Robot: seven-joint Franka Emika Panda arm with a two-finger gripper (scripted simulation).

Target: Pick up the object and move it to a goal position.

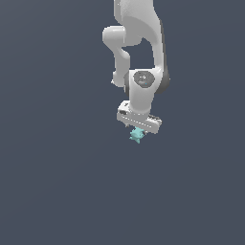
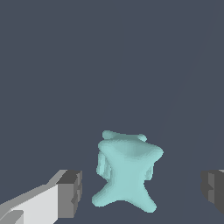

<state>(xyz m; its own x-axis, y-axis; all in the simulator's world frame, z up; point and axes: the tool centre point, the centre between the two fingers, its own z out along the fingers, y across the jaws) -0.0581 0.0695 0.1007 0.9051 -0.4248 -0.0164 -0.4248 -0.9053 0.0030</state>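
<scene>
While the tool [image 1: 139, 129] hangs over it, the object [image 1: 137, 136] sits between spread fingers [image 2: 70, 192].
The tool is released, pads clear of the teal lump.

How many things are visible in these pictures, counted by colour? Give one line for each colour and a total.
Teal: 1, the spiky object
White: 1, the robot arm with its gripper
Total: 2
</scene>
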